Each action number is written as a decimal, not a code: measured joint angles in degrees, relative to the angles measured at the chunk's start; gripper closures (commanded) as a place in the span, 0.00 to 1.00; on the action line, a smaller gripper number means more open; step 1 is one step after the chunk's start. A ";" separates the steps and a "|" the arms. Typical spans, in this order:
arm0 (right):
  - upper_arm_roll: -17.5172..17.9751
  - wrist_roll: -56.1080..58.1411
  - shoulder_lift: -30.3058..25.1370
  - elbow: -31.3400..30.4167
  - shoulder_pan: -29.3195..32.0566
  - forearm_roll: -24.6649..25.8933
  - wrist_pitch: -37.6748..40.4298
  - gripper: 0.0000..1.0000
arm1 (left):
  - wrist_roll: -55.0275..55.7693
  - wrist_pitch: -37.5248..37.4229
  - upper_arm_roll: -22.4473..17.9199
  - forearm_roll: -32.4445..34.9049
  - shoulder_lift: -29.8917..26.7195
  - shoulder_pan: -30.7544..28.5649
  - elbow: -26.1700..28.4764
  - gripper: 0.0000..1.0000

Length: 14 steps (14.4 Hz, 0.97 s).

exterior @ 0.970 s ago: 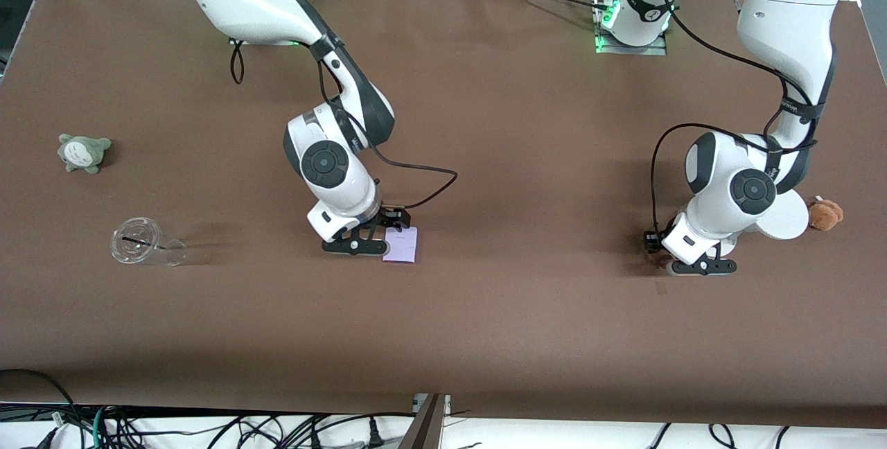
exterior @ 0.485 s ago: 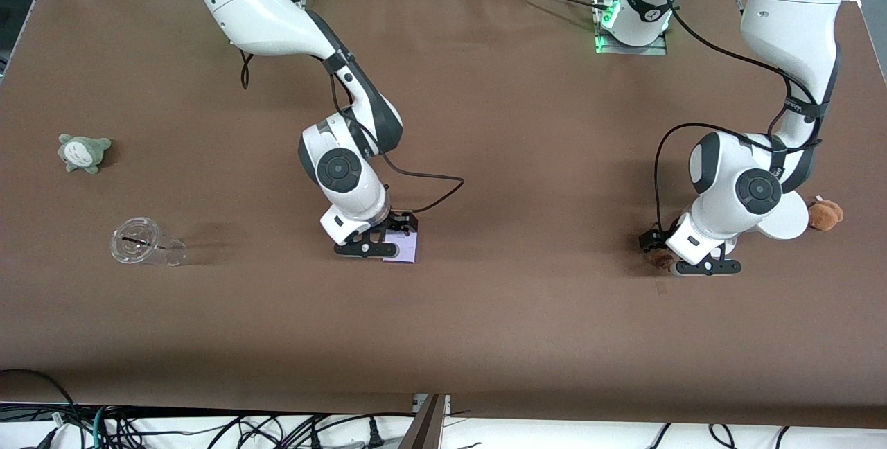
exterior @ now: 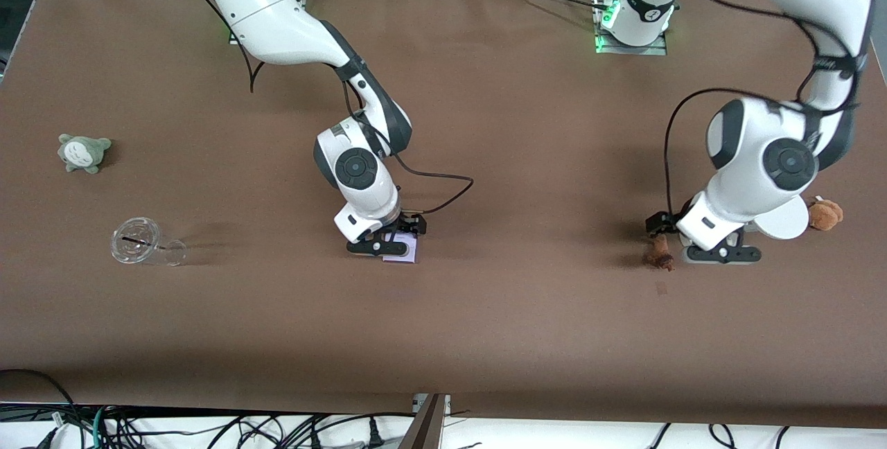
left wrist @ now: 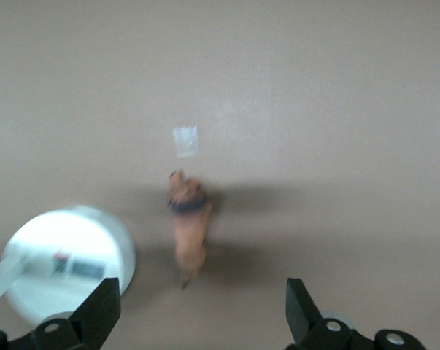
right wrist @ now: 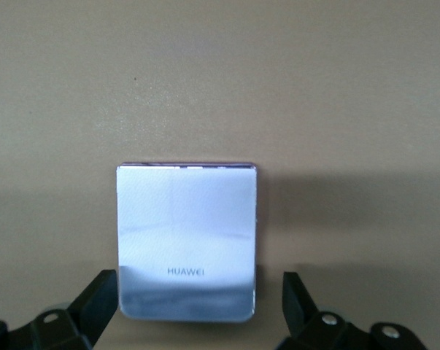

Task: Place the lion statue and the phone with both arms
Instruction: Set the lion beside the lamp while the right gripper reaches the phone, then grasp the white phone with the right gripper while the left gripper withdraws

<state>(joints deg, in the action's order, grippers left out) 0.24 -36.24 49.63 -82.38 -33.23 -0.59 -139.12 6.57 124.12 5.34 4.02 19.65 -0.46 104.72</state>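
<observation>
Lavender phone (right wrist: pixel 185 240) is lying flat under our wide-open right gripper (right wrist: pixel 193 310); our left gripper (left wrist: pixel 203 317), fingers spread, is hovering over the lion statue (left wrist: pixel 188 222).

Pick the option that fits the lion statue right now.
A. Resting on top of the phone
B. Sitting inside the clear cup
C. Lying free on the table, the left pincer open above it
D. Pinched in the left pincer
C. The left wrist view shows the lion statue lying on the bare table, with the left pincer open and touching nothing.
</observation>
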 measured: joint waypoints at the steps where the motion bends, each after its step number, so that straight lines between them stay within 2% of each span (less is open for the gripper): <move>1: -0.09 0.00 0.49 0.02 0.00 0.00 -1.23 0.00 | 0.15 -4.44 0.50 -0.66 -2.36 0.00 -1.01 0.00; 4: -0.30 0.00 1.47 0.06 0.00 0.00 -4.22 0.00 | 2.00 -18.49 2.18 -3.76 -7.64 0.03 -6.46 0.00; 7: -0.37 0.00 2.27 0.90 0.00 0.00 -4.81 0.00 | 2.60 -31.35 2.23 -4.38 -9.38 -0.03 -14.77 0.00; 8: -0.37 0.00 2.51 1.32 0.00 0.00 -4.81 0.12 | 2.66 -34.99 2.13 -4.38 -9.45 -0.11 -17.73 0.00; 10: -0.43 0.00 3.01 2.13 0.00 0.12 -4.80 0.58 | 2.70 -40.88 1.94 -4.37 -9.58 -0.50 -22.49 0.00; 11: -0.50 -0.04 2.97 2.41 0.00 0.21 -4.65 0.72 | 2.70 -42.33 1.70 -4.36 -9.91 -0.71 -24.07 0.00; 12: -0.50 -0.04 3.02 2.68 -0.01 0.40 -4.61 0.85 | 2.70 -43.19 1.45 -4.34 -10.67 -1.14 -24.89 0.00; 14: -0.49 -0.04 3.21 2.87 -0.10 1.35 -4.60 0.86 | 2.67 -44.91 1.35 -4.34 -12.97 -2.91 -24.80 0.00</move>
<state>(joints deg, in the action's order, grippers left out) -0.25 -36.28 52.83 -79.51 -33.33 0.76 -143.72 9.24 79.21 6.69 -0.31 6.68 -3.37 79.92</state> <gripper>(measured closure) 0.159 0.000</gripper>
